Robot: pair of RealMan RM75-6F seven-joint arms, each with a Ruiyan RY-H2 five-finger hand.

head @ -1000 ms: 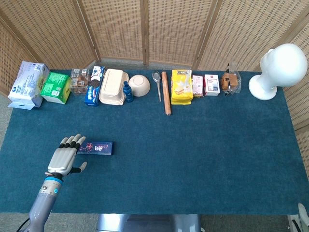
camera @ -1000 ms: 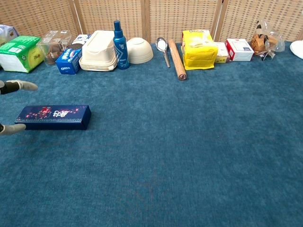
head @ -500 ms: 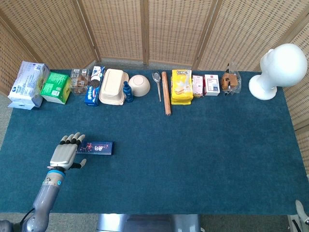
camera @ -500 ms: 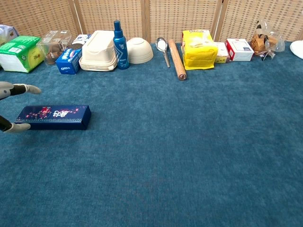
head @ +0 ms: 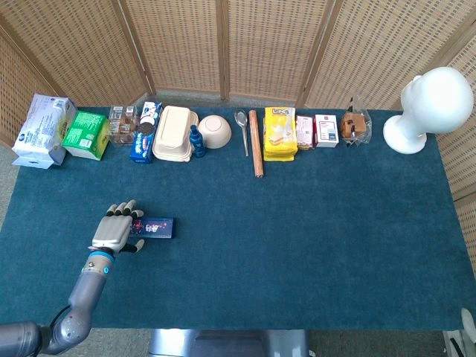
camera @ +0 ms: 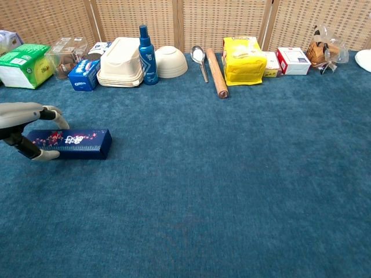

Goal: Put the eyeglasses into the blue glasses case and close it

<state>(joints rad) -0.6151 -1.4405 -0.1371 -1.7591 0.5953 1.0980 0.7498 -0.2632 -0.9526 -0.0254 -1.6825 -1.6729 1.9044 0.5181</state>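
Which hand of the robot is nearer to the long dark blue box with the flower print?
The left hand: its fingers sit around the long dark blue box's left end. The right hand shows only at the head view's bottom right corner.

Your left hand lies over the left end of the blue glasses case, fingers spread above it, on the teal surface. Along the far edge you have a row: a white pack, green box, cream clamshell container, bowl, spoon, rolling pin and yellow bag. A white mannequin head stands at the far right corner.
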